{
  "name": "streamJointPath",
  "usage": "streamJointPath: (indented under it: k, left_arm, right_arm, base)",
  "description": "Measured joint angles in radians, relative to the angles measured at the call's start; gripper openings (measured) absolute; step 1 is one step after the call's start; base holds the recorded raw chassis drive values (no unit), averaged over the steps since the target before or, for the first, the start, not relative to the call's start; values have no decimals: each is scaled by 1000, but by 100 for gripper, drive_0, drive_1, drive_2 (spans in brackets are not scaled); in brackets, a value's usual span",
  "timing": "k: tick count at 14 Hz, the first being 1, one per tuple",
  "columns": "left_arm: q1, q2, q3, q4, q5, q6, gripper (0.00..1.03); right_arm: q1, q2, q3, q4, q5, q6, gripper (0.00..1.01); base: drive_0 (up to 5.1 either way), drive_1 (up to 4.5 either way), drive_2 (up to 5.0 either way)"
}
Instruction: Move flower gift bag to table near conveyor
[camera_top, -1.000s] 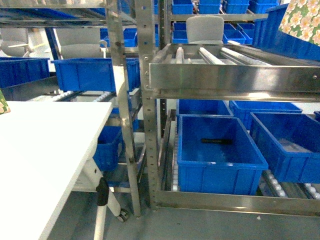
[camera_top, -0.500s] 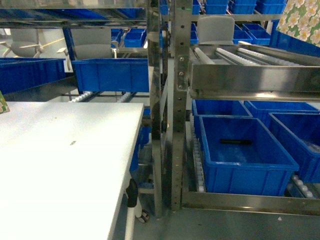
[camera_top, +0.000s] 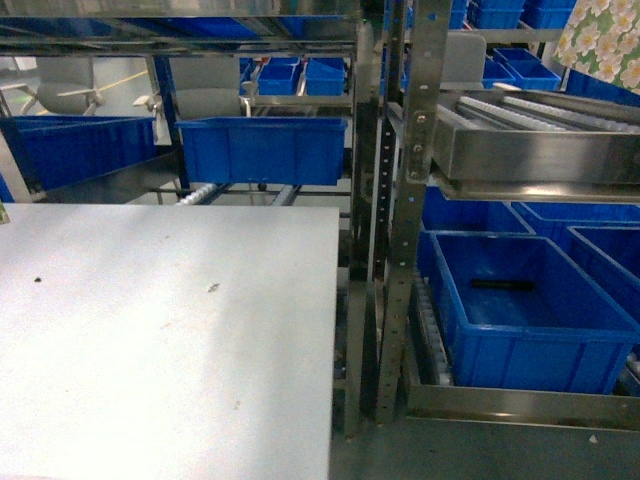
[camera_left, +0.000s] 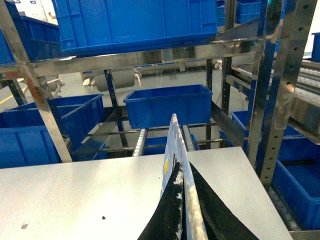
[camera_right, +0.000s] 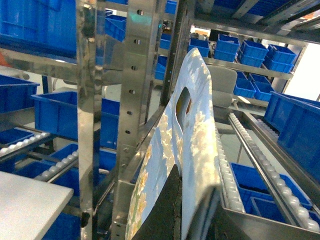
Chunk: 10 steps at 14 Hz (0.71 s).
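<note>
In the right wrist view, lower centre, the right gripper (camera_right: 192, 212) is pinched on the edge of the flower gift bag (camera_right: 197, 135), which stands upright above it. The bag looks light, thin and floppy, likely to sway; the stiffer top edge by the handle cutout seems the best place to hold.

In the left wrist view, bottom centre, the left gripper (camera_left: 184, 210) is pressed together on a thin printed sheet (camera_left: 172, 145).

Beyond, the table (camera_top: 150, 350) fills the lower left of the head view, wider than half a second ago; the conveyor (camera_top: 520, 150) appears further right as the view has shifted. The bag shows at upper right.
</note>
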Motion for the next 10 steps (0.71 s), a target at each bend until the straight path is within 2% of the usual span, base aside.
streamJointPath:
  k: [10]
  left_arm:
    - [0,0,0,-1,0,0,2]
  right_arm:
    - [0,0,0,-1,0,0,2]
  base:
    - [-505,240,240]
